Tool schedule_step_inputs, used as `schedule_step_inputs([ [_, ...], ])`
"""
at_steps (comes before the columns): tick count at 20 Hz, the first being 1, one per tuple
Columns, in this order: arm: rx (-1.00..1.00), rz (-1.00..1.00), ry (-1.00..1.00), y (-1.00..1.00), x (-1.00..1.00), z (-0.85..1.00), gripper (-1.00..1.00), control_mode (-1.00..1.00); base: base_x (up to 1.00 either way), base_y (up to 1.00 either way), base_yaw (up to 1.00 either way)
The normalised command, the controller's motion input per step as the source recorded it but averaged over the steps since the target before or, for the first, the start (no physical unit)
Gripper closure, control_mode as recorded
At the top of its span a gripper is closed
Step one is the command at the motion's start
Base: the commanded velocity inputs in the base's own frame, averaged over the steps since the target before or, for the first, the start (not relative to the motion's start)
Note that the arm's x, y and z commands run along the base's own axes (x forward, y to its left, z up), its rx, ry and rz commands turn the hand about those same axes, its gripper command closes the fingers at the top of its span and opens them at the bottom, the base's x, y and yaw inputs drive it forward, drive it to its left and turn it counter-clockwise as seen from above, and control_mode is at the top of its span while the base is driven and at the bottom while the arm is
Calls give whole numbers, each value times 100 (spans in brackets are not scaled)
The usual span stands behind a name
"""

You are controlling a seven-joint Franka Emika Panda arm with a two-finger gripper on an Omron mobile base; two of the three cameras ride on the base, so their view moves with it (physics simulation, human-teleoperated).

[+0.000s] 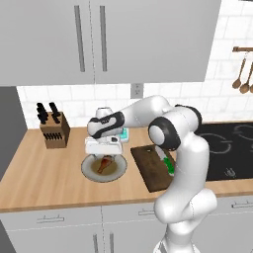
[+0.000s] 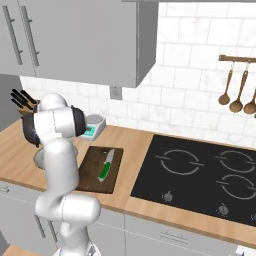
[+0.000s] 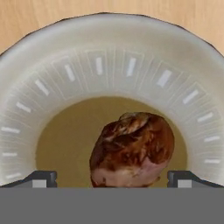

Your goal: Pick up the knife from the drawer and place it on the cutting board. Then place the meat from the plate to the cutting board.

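- On the cutting board (image 1: 154, 168) in the left base view lies the knife (image 1: 167, 163), its green handle toward the board's near end: the first half of the task looks done. The meat (image 1: 104, 163) is not yet moved; it sits on the plate (image 1: 89, 170) just left of the board, on the wooden bench (image 1: 44, 173). The gripper (image 1: 103, 151) hangs right over the plate, close above the meat. A knife block (image 1: 54, 129) stands well left of the board, against the wall.
- Across the board in the right base view, the knife (image 2: 106, 165) shows in full, blade and green handle lying along the board's (image 2: 92, 170) length, the blade's tip close to the far edge. The arm hides most of the plate (image 2: 39, 159) left of the board, and the meat with it. A black hob (image 2: 200, 175) lies right of the board, with wooden spoons (image 2: 235, 90) hung on the wall above it.
- Directly below the hand, the hand view gives what neither base view can: the meat (image 3: 131, 148), its thick end up, sits between the two fingers (image 3: 41, 178), which are spread wide to either side and touch nothing. The plate's rim (image 3: 105, 65) rings it. By this look the grasp has not closed, so lifting the meat and carrying it to the board remain.
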Motion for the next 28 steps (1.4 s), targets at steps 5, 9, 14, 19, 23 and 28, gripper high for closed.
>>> schedule_step_inputs([
  [5, -1, -1, 4, 0, -8, -20, -100, -100, 0, 0, 0],
  [9, 0, 0, 3, -1, -19, -19, -100, -100, 0, 0, 0],
  [14, 0, 0, 0, -2, -21, -18, -100, -100, 0, 0, 0],
  [19, 0, 0, 0, -6, -37, -23, -100, -100, 0, 0, 0],
  [23, -1, 0, 0, 0, -13, -20, 100, -100, 0, 0, 0],
  [28, 0, 0, 0, 0, -41, -2, 100, -100, 0, 0, 0],
])
